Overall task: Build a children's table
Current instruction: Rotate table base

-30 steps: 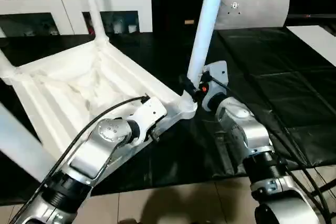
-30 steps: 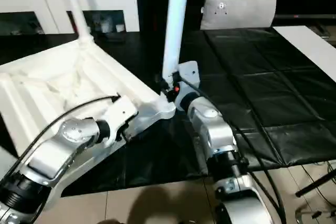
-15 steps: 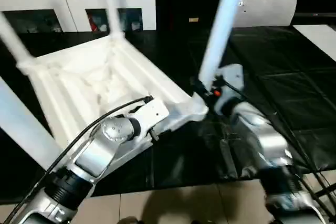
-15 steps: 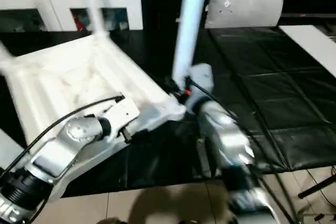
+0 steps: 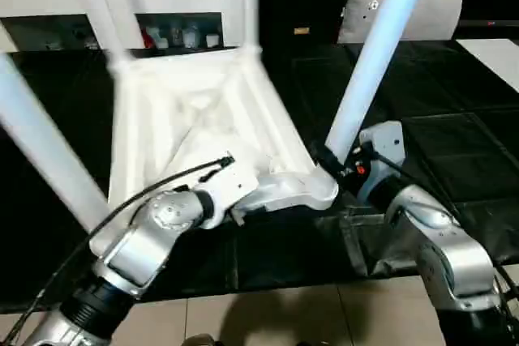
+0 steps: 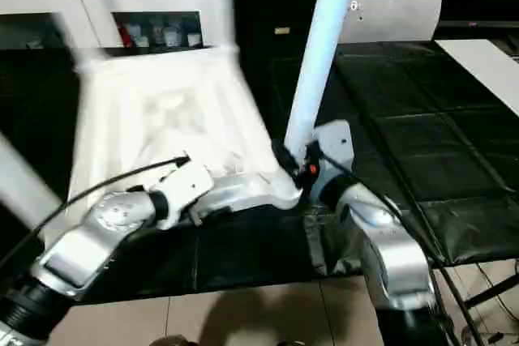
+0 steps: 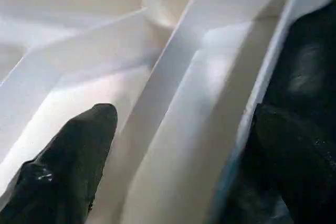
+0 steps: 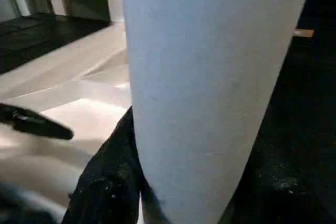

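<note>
Upturned children's table (image 5: 186, 111) now swung round on the black mat (image 5: 454, 160), legs up. Right gripper (image 5: 334, 163) clamped on the near leg (image 5: 369, 66); left gripper (image 7: 178, 145) straddling the rim, wide open. Repositioning, likely.

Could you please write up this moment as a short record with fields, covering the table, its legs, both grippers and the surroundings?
Table: white plastic table top, ribbed underside up, on a black-covered work table
Legs: long white tapered legs in its corner sockets, nearest one leaning
Left gripper: left gripper open, its fingers astride the top's rim
Right gripper: right gripper shut on the nearest leg, low by its socket
Background: white cabinet with glass doors, grey cushion
</note>
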`<state>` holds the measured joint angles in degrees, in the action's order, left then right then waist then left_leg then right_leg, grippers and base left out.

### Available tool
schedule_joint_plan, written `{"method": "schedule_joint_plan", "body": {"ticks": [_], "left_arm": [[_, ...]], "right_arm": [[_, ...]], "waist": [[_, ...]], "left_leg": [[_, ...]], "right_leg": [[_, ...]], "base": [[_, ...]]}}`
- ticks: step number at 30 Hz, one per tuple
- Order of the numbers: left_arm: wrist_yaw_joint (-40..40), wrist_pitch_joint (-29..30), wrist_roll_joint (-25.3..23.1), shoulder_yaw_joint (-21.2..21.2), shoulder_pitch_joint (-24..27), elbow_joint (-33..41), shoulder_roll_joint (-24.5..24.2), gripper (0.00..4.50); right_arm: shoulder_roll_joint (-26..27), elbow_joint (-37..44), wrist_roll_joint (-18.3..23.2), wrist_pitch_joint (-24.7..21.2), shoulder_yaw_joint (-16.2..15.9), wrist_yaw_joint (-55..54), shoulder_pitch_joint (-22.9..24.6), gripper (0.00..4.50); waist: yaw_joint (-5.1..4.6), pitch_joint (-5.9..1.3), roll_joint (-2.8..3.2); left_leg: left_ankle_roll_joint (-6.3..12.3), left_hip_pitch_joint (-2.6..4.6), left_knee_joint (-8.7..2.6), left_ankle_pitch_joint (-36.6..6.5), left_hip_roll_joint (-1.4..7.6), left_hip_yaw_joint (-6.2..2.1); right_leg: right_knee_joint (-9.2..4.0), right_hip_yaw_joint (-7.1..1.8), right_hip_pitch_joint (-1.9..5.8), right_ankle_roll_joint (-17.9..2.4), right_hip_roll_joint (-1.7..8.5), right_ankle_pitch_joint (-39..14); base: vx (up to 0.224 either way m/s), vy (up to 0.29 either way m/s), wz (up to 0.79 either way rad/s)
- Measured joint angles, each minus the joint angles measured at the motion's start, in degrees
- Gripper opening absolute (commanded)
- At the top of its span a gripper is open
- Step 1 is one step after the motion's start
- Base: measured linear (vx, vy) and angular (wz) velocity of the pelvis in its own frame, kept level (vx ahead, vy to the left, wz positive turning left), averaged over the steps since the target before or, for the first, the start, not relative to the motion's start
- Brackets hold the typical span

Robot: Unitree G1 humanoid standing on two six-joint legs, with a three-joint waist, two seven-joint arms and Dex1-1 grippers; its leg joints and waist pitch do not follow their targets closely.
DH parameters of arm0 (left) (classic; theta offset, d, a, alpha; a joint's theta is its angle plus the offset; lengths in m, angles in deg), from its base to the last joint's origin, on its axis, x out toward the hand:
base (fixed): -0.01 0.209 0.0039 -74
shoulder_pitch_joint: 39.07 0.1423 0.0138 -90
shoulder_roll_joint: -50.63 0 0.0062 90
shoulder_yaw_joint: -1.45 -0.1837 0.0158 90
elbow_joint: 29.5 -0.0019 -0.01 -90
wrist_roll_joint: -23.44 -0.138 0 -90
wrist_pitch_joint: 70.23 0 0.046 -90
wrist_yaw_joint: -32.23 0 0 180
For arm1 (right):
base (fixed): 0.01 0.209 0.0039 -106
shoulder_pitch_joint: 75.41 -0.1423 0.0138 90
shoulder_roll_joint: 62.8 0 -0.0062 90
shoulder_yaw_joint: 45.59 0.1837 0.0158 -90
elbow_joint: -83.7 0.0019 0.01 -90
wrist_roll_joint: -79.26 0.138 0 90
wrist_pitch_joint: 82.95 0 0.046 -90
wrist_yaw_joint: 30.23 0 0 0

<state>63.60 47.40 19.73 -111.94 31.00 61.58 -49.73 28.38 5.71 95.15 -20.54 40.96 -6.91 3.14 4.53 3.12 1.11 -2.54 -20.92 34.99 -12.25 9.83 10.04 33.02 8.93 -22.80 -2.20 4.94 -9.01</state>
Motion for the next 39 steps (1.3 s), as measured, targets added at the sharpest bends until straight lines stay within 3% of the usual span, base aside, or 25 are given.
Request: {"method": "schedule_joint_plan", "body": {"ticks": [5, 8, 11, 12, 15, 22, 24, 29, 31, 39], "left_arm": [[0.4, -3.9, 1.5, 4.7, 1.1, -0.3, -1.3, 4.50], [3.7, -7.9, 5.6, 7.1, 1.2, -0.2, -0.6, 4.50], [6.6, -10.6, 7.5, 6.7, 1.0, -1.2, 0.2, 4.50], [7.7, -12.0, 7.5, 6.4, 0.3, -2.9, 0.1, 4.21], [11.0, -15.7, 7.3, 5.9, -1.9, -7.6, -0.2, 4.14], [18.4, -23.2, 5.0, 2.9, -9.7, -20.9, -0.3, 3.66], [20.7, -24.5, 5.1, 2.3, -11.3, -24.3, 0.3, 3.33], [26.8, -28.0, 5.1, 1.5, -15.7, -32.7, 2.1, 3.20], [31.4, -27.1, 6.1, 0.9, -16.7, -34.7, 2.9, 2.94], [39.9, -25.6, 9.2, 0.5, -19.2, -37.1, 5.8, 2.37]], "right_arm": [[-0.2, 0.1, 0.0, 0.2, -0.6, 1.4, -0.1, 1.82], [-0.7, -1.2, 0.6, 0.7, -0.5, 3.8, -0.8, 1.82], [-1.5, -2.1, 1.3, 0.8, -0.7, 5.6, -1.6, 1.82], [-1.9, -2.3, 1.5, 1.0, -0.7, 6.2, -1.6, 1.82], [-2.7, -3.2, 1.9, 2.2, -0.6, 7.9, -1.6, 1.82], [-6.3, -3.6, 5.0, 1.0, 0.9, 14.2, -1.5, 1.82], [-7.7, -3.5, 6.3, 0.6, 1.2, 16.2, -1.2, 2.52], [-10.4, -4.7, 8.2, 0.7, 2.1, 20.9, 0.4, 2.81], [-11.6, -5.4, 8.1, 1.6, 2.2, 22.3, 1.0, 3.01], [-15.7, -6.1, 7.5, 4.1, 4.2, 25.8, 2.6, 3.59]], "waist": [[-0.35, -0.02, 0.04], [-0.67, -0.05, 0.05], [-1.06, -0.05, 0.06], [-1.04, -0.05, 0.07], [-1.02, -0.07, 0.11], [-0.65, -0.19, 0.31], [-0.59, -0.32, 0.52], [0.14, -0.62, 0.99], [0.31, -0.62, 1.19], [0.42, -0.61, 1.38]], "left_leg": [[0.00, -0.03, 0.00, 0.0, 0.00, 0.00], [0.01, -0.01, 0.00, 0.0, -0.02, 0.00], [0.01, -0.01, -0.01, 0.0, -0.01, 0.00], [0.00, -0.01, -0.02, 0.0, -0.01, 0.00], [0.00, -0.01, -0.02, 0.0, -0.02, 0.00], [0.04, -0.05, -0.01, 0.0, -0.06, 0.00], [0.07, -0.05, -0.01, 0.0, -0.06, 0.01], [0.07, 0.02, -0.02, 0.0, -0.05, 0.07], [0.07, 0.05, -0.01, 0.0, -0.05, 0.09], [0.08, 0.04, 0.00, 0.0, -0.06, 0.15]], "right_leg": [[-0.04, -0.01, 0.00, 0.0, 0.00, 0.0], [-0.05, -0.03, 0.04, 0.0, 0.00, 0.0], [-0.02, -0.03, 0.01, 0.0, 0.00, 0.0], [-0.02, -0.03, 0.01, 0.0, -0.01, 0.0], [-0.03, -0.04, 0.02, 0.0, -0.01, 0.0], [-0.04, -0.04, 0.02, 0.0, 0.02, 0.0], [-0.04, -0.05, 0.04, 0.0, 0.04, 0.0], [-0.01, -0.04, 0.06, 0.1, 0.05, -0.1], [0.00, -0.04, 0.07, 0.0, 0.06, -0.1], [0.01, -0.04, 0.05, 0.0, 0.09, 0.0]], "base": [[0.000, 0.000, 0.00], [0.000, 0.000, 0.00], [0.000, 0.000, 0.00], [0.000, 0.000, 0.00], [0.000, 0.000, 0.00], [0.000, 0.000, 0.00], [0.000, 0.000, 0.00], [0.000, 0.000, 0.00], [0.000, 0.000, 0.00], [0.000, 0.000, 0.00]]}}
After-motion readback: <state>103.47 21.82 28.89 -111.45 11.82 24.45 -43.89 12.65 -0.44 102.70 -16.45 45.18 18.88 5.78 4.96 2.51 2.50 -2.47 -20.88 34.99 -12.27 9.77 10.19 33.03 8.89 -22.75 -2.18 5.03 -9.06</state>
